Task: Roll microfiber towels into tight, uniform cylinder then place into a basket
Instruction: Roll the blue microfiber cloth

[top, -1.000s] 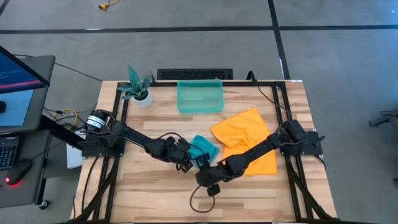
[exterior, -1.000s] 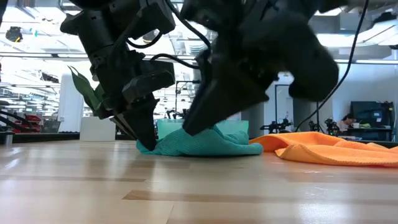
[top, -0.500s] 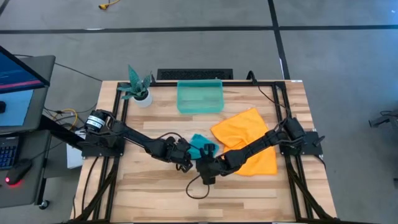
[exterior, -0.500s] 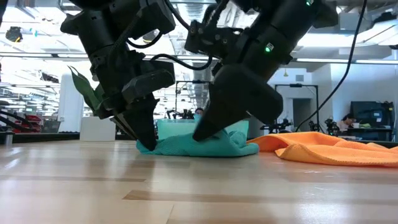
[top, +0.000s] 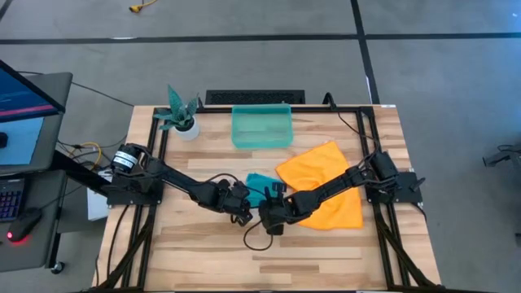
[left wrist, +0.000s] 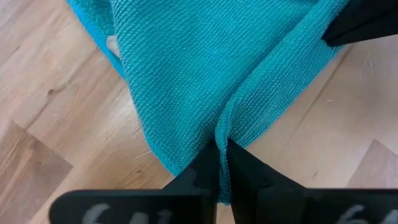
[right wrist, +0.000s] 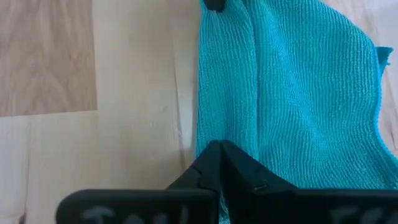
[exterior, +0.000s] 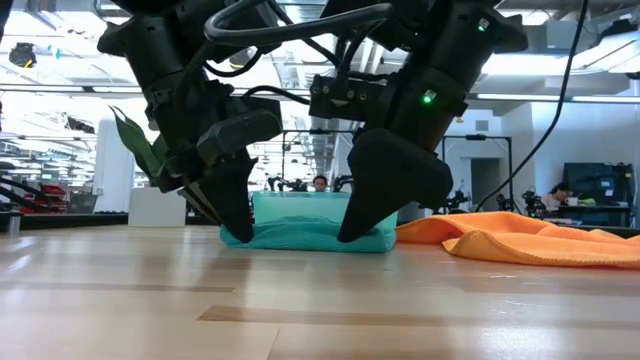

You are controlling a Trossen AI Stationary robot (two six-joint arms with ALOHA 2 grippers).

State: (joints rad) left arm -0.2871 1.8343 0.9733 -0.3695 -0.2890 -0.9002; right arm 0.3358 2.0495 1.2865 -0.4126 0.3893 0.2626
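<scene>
On the wooden table (top: 203, 244), the teal towel (top: 259, 185) lies bunched at centre frame in the high view, below the basket (top: 261, 126) at upper centre. The left gripper (left wrist: 222, 163) is clamped on one edge of it; the right gripper (right wrist: 219, 163) is pinched on the opposite edge. Keep both pinches level and turn together, so the roll winds tight and even. The orange towel (top: 326, 179) waits at right.

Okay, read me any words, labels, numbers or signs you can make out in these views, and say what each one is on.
None can be read.
Left gripper: pale marks on its mount, blurred and cut off.
Right gripper: pale marks on its mount, also blurred.
Monitor: lit screen, text too small.
</scene>
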